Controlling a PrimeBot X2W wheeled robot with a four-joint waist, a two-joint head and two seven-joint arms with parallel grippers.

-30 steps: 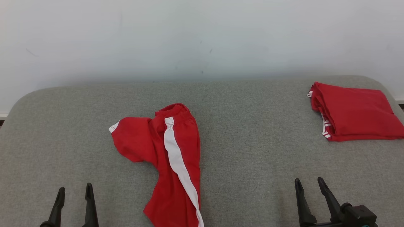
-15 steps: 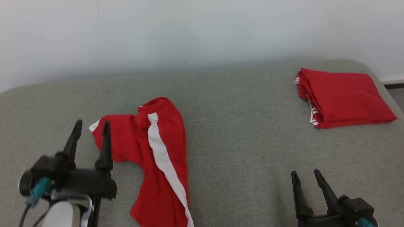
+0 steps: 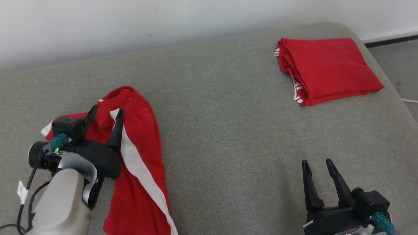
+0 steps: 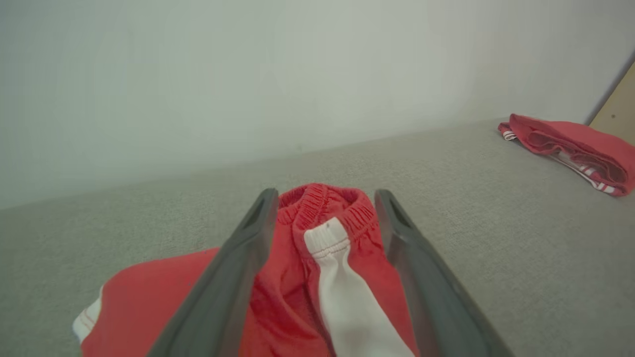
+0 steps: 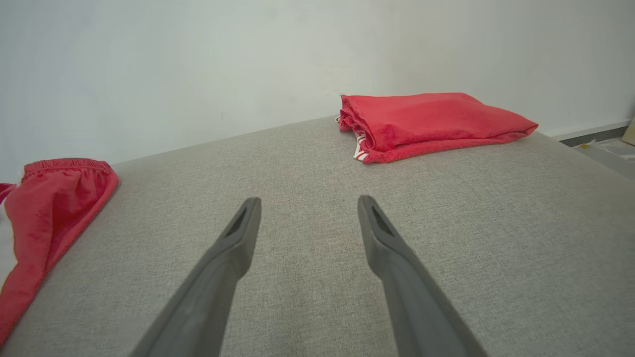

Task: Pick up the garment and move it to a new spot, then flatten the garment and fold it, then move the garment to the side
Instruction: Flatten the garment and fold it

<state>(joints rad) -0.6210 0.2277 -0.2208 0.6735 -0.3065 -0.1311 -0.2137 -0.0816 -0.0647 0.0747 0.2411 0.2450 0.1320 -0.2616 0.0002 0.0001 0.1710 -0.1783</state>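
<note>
Left gripper [image 3: 107, 109] is out over the red sports bottoms [image 3: 140, 130] now, fingers spread wide, nothing held. Looking down its wrist camera, the elastic waistband [image 4: 322, 206] sits right between the two fingertips, with the top of the white side stripe [image 4: 342, 292] just near of it and running back toward me between the fingers. I can't tell whether the fingers are touching the cloth or hanging just above it.

The bottoms lie crumpled on the near left of the grey upholstered surface [image 3: 228, 130], waistband at the far end, one leg flopped out to the left, the rest trailing off the near edge of my head view.

Right gripper [image 3: 316, 161] sits at the near right, also wide and empty, over bare grey fabric, well apart from the bottoms. A folded red garment [image 3: 326, 68] rests at the far right corner, against the white wall [image 3: 130, 19] side.
</note>
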